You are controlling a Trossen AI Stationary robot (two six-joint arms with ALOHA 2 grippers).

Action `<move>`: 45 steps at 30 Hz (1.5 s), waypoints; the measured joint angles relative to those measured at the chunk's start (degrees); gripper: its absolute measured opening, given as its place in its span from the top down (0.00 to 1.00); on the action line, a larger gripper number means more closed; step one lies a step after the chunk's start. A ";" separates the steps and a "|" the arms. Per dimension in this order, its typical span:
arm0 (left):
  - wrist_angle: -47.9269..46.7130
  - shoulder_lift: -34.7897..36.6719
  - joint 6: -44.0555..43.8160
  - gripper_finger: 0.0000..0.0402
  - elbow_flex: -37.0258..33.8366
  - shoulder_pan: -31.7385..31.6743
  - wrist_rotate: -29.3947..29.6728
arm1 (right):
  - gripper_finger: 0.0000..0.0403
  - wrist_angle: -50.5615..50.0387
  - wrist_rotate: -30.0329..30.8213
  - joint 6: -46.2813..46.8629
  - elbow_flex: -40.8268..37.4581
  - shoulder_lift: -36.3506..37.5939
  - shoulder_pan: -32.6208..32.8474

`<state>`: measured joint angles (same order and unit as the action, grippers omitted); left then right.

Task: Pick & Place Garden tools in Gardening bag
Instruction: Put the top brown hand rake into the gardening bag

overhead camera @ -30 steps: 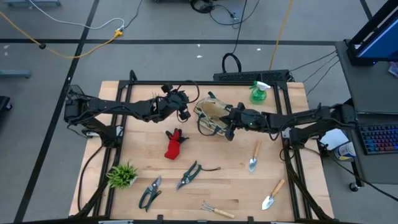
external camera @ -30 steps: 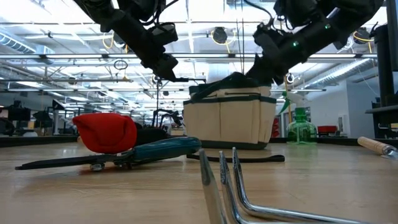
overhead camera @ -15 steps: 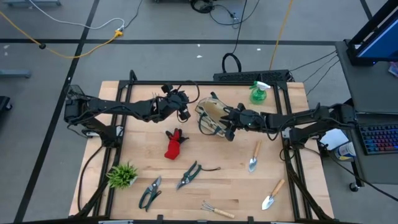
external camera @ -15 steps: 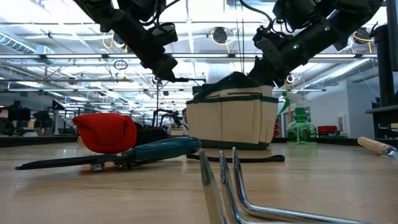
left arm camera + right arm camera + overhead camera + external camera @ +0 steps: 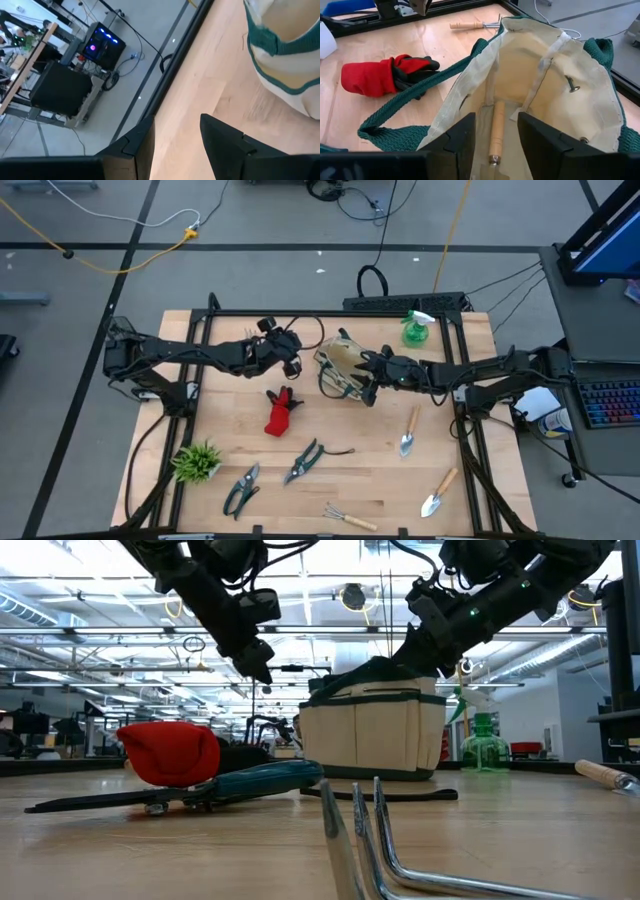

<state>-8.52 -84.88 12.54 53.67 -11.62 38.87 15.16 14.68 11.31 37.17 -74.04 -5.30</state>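
Note:
The cream gardening bag (image 5: 338, 362) with green trim stands upright on its base at the table's far middle. My right gripper (image 5: 495, 135) hovers open over the bag's mouth (image 5: 555, 80). A wooden-handled tool (image 5: 496, 131) lies inside on the bag's bottom, below the gap between the fingers. My left gripper (image 5: 177, 137) is open and empty, raised just left of the bag (image 5: 285, 45). A red glove (image 5: 280, 412), shears (image 5: 303, 461), two trowels (image 5: 408, 430) and a hand rake (image 5: 350, 518) lie flat on the table. A green spray bottle (image 5: 417, 327) stands at the far right.
A spiky green plant tuft (image 5: 197, 462) sits near the left front. A second pair of shears (image 5: 241, 488) lies beside it. The bag's green handle loop (image 5: 395, 130) trails on the wood toward the glove. Bare wood lies between the glove and the trowels.
My left gripper has tipped its fingers a little further down and swung them slightly away from the bag, toward the table's left edge.

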 joint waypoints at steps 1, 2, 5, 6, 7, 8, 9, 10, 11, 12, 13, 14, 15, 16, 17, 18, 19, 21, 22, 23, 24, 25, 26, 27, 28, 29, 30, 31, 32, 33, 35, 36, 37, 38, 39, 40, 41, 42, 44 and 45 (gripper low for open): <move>-0.34 0.00 -0.31 0.59 0.00 0.00 0.02 | 0.64 0.00 0.00 0.00 0.00 0.00 0.00; -0.64 0.00 -0.69 0.59 0.00 0.00 0.02 | 0.64 0.00 0.00 0.00 0.00 0.00 0.00; -1.60 0.00 -0.74 0.59 0.00 0.00 0.02 | 0.64 0.00 0.00 0.00 -0.02 0.00 0.00; -1.89 0.00 -0.81 0.59 0.00 0.00 0.03 | 0.64 0.00 0.00 0.00 -0.02 0.00 0.00; -2.22 0.00 -1.05 0.59 0.00 0.00 0.03 | 0.64 0.00 0.00 0.00 -0.02 0.00 0.00; -2.65 0.00 -1.30 0.59 0.00 0.00 0.02 | 0.64 0.00 0.00 0.00 -0.02 0.07 0.00; -3.10 0.00 -1.82 0.59 0.00 0.00 0.04 | 0.64 -0.02 -0.02 0.00 -0.04 0.20 0.00; -3.60 0.00 -2.60 0.59 0.00 0.00 0.01 | 0.64 0.03 -0.01 0.00 -0.04 0.28 0.00; -3.99 0.00 -3.35 0.59 0.00 0.00 0.02 | 0.64 0.23 0.00 0.00 -0.04 0.28 0.00; -4.59 0.00 -4.12 0.59 0.00 0.00 0.01 | 0.64 0.37 0.00 0.00 -0.04 0.33 0.00; -5.26 0.00 -4.66 0.59 0.00 0.00 0.02 | 0.64 0.33 -0.02 0.00 -0.04 0.52 0.00; -5.89 0.00 -5.27 0.59 0.00 0.00 0.01 | 0.64 0.37 -0.02 0.00 -0.04 0.69 0.00; -6.49 0.00 -5.79 0.59 0.00 0.00 0.02 | 0.64 0.53 -0.01 0.00 -0.04 0.75 0.00; -6.87 0.00 -6.17 0.59 0.00 0.00 0.02 | 0.64 0.51 -0.02 0.00 -0.04 0.76 0.00; -6.97 0.00 -6.67 0.59 0.00 0.00 0.00 | 0.64 0.38 -0.02 0.00 -0.04 0.74 0.00; -6.94 0.00 -7.28 0.59 0.00 0.00 0.00 | 0.64 0.33 -0.03 0.00 -0.04 0.70 0.00; -6.98 0.18 -7.83 0.59 0.00 0.04 -0.03 | 0.64 0.33 -0.04 0.00 -0.04 0.70 0.00; -7.31 1.11 -8.44 0.59 -0.04 0.07 -0.84 | 0.64 0.33 -0.04 0.00 -0.04 0.72 0.02; -7.11 1.58 -8.44 0.59 -0.03 0.07 -1.68 | 0.64 0.14 -0.04 -0.02 -0.04 0.72 0.11; -7.01 2.12 -8.42 0.59 -0.02 0.07 -2.82 | 0.64 0.00 -0.04 -0.01 -0.04 0.72 0.13; -7.41 2.80 -8.59 0.59 -0.02 0.02 -4.01 | 0.64 0.05 -0.07 -0.01 -0.04 0.72 0.13; -7.92 3.49 -8.65 0.59 -0.04 -0.07 -4.72 | 0.64 0.12 -0.07 -0.02 -0.04 0.72 0.13; -7.90 4.13 -8.69 0.59 -0.04 -0.09 -4.96 | 0.64 0.14 -0.07 -0.01 -0.04 0.72 0.13; -7.78 4.75 -8.72 0.59 -0.02 -0.09 -4.96 | 0.64 0.13 -0.07 -0.02 -0.04 0.72 0.13; -8.38 5.50 -8.76 0.59 0.00 -0.14 -4.99 | 0.64 0.13 -0.09 -0.02 -0.04 0.72 0.13; -9.81 6.36 -8.76 0.59 -0.01 -0.32 -5.05 | 0.64 0.16 -0.21 -0.02 -0.04 0.72 0.13; -10.71 7.11 -8.77 0.59 -0.07 -0.49 -5.17 | 0.64 0.22 -0.43 -0.02 -0.04 0.72 0.13; -11.01 7.74 -8.77 0.59 -0.05 -0.69 -5.39 | 0.64 0.22 -1.23 -0.02 -0.04 0.72 0.13; -11.93 8.31 -8.83 0.59 0.04 -1.04 -5.71 | 0.64 0.26 -2.19 0.00 -0.04 0.72 0.13; -13.66 9.05 -9.13 0.59 0.03 -1.44 -6.03 | 0.64 0.48 -3.13 0.00 -0.04 0.72 0.11; -16.51 10.51 -10.69 0.59 -0.09 -2.38 -6.11 | 0.64 1.36 -4.81 0.00 -0.04 0.72 0.07; -17.12 11.10 -11.78 0.59 -0.03 -2.89 -6.08 | 0.64 1.59 -5.54 -0.01 -0.04 0.72 0.07; -18.48 11.72 -12.90 0.59 0.02 -3.51 -6.10 | 0.64 1.71 -5.97 -0.02 -0.04 0.72 0.07; -20.38 12.24 -14.02 0.59 0.00 -4.19 -6.12 | 0.64 1.79 -5.97 -0.02 -0.04 0.72 0.04; -21.61 12.52 -15.02 0.59 -0.02 -4.85 -6.12 | 0.64 1.83 -5.97 -0.11 -0.04 0.72 0.04; -22.32 12.74 -15.94 0.59 0.00 -5.63 -6.26 | 0.64 1.92 -5.95 -0.30 -0.04 0.72 0.04; -23.43 12.87 -16.77 0.59 0.00 -6.54 -6.92 | 0.64 1.92 -5.89 -0.55 -0.04 0.72 0.04; -24.87 12.99 -17.63 0.59 0.00 -7.66 -8.26 | 0.64 1.99 -5.86 -0.63 -0.04 0.72 0.04; -26.45 12.96 -18.98 0.59 0.00 -10.33 -12.66 | 0.64 2.45 -5.79 -1.24 -0.04 0.72 -0.10; -27.29 12.78 -19.24 0.59 0.00 -11.88 -15.47 | 0.64 2.85 -5.77 -1.98 -0.04 0.72 -0.11</move>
<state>-35.81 -72.10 -6.71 53.67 -23.50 23.40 18.01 8.91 9.34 37.12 -73.32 -5.41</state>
